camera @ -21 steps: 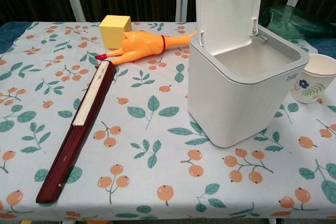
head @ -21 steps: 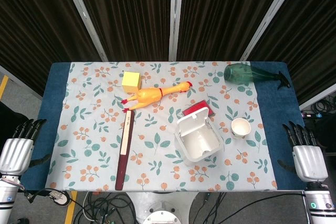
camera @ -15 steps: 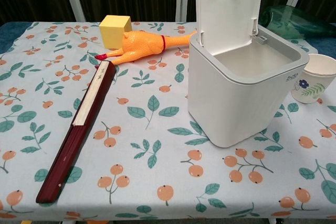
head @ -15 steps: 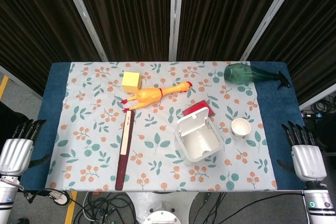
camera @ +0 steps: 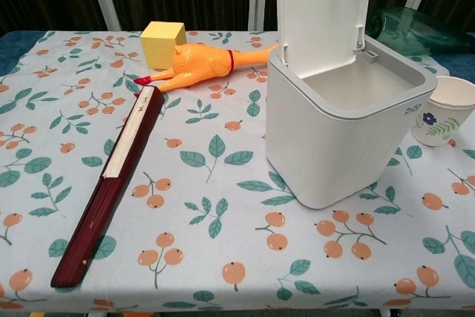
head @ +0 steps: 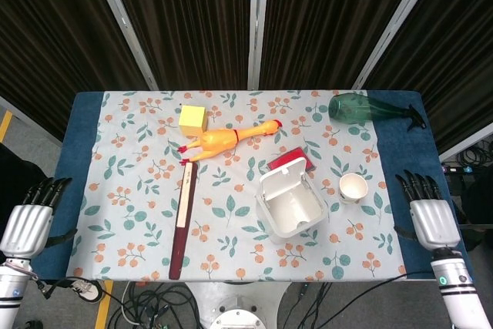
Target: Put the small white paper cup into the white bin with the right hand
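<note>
The small white paper cup [head: 353, 187] stands upright on the floral cloth, just right of the white bin [head: 290, 205]; in the chest view the cup [camera: 446, 111] shows a flower print at the right edge. The bin [camera: 343, 118] has its lid raised and looks hollow inside. My right hand [head: 428, 216] hangs off the table's right edge, fingers straight and apart, holding nothing, well right of the cup. At the lower left, my left hand [head: 29, 221] is beside the table, fingers extended, empty. Neither hand shows in the chest view.
A long dark red ruler-like bar [head: 182, 220] lies left of the bin. A rubber chicken [head: 223, 139] and a yellow block [head: 192, 118] sit at the back. A red card [head: 290, 161] lies behind the bin. A green glass bottle [head: 364, 109] lies at the back right.
My right hand has shifted left toward the table's right edge. My left hand has barely moved. The cup and bin are unmoved.
</note>
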Controlling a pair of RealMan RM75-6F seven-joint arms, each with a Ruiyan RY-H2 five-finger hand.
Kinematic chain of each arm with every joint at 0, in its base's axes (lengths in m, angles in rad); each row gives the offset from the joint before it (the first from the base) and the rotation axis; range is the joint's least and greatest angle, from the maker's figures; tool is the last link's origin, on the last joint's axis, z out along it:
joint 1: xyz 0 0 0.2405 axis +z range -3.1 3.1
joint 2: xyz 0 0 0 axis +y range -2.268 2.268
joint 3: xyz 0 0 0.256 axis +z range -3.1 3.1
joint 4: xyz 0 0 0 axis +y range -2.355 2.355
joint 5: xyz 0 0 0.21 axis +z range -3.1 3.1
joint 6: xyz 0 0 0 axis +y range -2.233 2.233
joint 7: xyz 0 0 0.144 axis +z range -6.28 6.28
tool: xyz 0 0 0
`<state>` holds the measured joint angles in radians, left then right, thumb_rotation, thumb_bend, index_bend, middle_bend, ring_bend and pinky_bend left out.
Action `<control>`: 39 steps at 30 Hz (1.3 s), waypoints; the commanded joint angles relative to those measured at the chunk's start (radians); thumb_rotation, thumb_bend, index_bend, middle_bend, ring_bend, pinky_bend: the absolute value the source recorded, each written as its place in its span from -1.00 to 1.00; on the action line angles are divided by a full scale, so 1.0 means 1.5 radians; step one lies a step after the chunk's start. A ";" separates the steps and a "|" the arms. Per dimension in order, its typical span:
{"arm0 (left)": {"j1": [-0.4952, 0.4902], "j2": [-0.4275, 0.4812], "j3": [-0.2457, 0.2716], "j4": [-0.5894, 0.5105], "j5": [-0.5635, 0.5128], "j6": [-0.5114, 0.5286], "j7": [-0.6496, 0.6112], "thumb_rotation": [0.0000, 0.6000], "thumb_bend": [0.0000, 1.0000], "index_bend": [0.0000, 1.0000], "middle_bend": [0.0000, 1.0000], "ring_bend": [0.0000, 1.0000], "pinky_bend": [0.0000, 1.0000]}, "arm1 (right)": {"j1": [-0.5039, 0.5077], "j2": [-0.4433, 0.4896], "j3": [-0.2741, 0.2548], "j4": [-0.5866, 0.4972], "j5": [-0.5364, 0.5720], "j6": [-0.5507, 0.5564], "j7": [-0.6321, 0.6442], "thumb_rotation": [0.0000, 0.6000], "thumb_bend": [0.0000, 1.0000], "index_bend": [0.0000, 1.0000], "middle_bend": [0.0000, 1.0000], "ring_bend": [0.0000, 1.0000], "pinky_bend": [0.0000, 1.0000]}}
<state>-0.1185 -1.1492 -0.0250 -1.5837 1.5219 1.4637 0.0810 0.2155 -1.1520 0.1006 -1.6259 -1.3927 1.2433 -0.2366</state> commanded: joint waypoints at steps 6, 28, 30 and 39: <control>0.000 0.000 0.001 0.003 -0.003 -0.003 -0.006 1.00 -0.80 -0.83 -0.76 -0.83 -0.68 | 0.103 -0.046 0.043 0.003 0.075 -0.113 -0.072 1.00 -0.96 -1.00 -1.00 -1.00 -1.00; -0.004 -0.006 -0.001 0.025 -0.025 -0.027 -0.037 1.00 -0.80 -0.83 -0.76 -0.83 -0.68 | 0.187 -0.094 0.028 0.017 0.180 -0.188 -0.140 1.00 -0.72 -1.00 -0.81 -0.87 -0.22; -0.004 -0.006 -0.001 0.025 -0.026 -0.027 -0.037 1.00 -0.80 -0.83 -0.76 -0.83 -0.68 | 0.188 -0.094 0.024 0.020 0.179 -0.187 -0.137 1.00 -0.68 -1.00 -0.73 -0.76 -0.09; -0.005 -0.005 0.000 0.022 -0.024 -0.029 -0.040 1.00 -0.80 -0.83 -0.76 -0.83 -0.67 | 0.188 -0.094 0.014 0.028 0.161 -0.166 -0.117 1.00 -0.58 -0.52 -0.42 -0.51 0.10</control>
<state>-0.1258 -1.1563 -0.0252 -1.5501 1.4854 1.4208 0.0208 0.4987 -1.2922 0.1236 -1.5863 -1.1442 0.9875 -0.4196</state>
